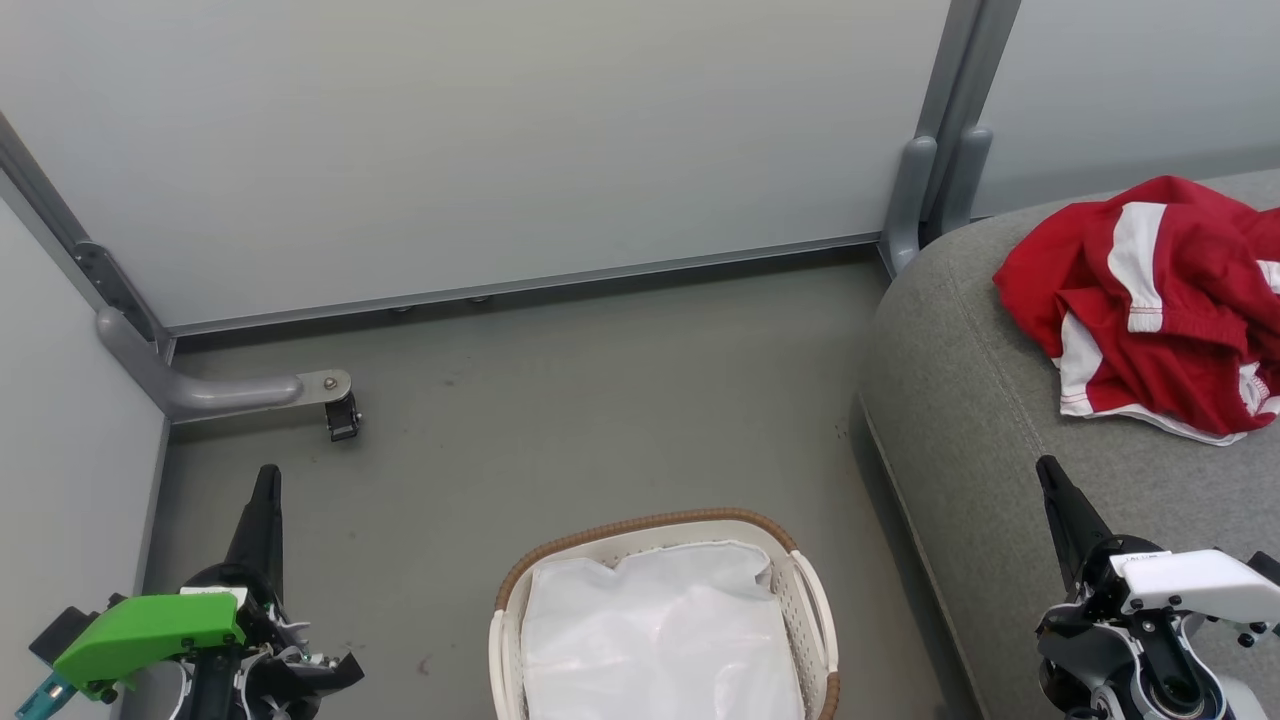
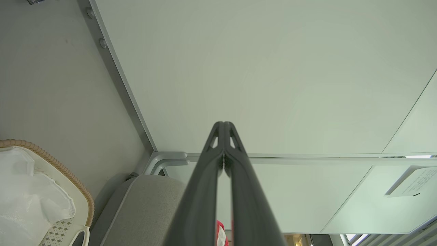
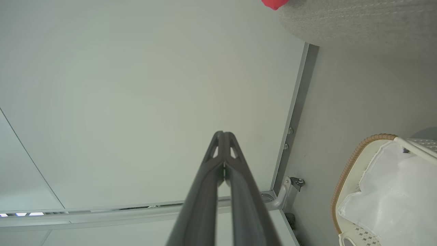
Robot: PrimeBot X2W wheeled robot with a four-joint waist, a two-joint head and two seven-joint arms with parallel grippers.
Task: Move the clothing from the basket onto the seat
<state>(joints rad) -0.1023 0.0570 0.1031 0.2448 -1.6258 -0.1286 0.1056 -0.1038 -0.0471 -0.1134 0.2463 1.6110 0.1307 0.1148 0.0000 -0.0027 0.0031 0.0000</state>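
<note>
Both grippers sit closest to me, low in the head view: left gripper [image 1: 266,482] over the floor [image 1: 560,400] to the left of the basket [image 1: 640,527], right gripper [image 1: 1052,487] over the front of the seat [image 1: 960,400]. Each wrist view shows its two dark fingers pressed together at the tips with nothing between them. The clothing [image 1: 1150,310] is a crumpled red heap with white trim on the grey seat cushion, well apart from the basket and running off the right edge of the head view. What I see inside the basket is the glossy white liner sheet [image 1: 660,630], with no clothing on it. Handling, my read: thin sports fabric, light, limp, probably a bit slick, nothing fragile. It will drape and trail, so if it needs shifting I'd pinch a raised fold or a bunched hem ridge, not a flat patch, and lift high before travelling. Count: two grippers, one basket, one liner sheet, one seat cushion, one red heap. White side stripes suggest shorts, I can't make out a numeral, and I can't tell whether the heap is one garment or two.
</note>
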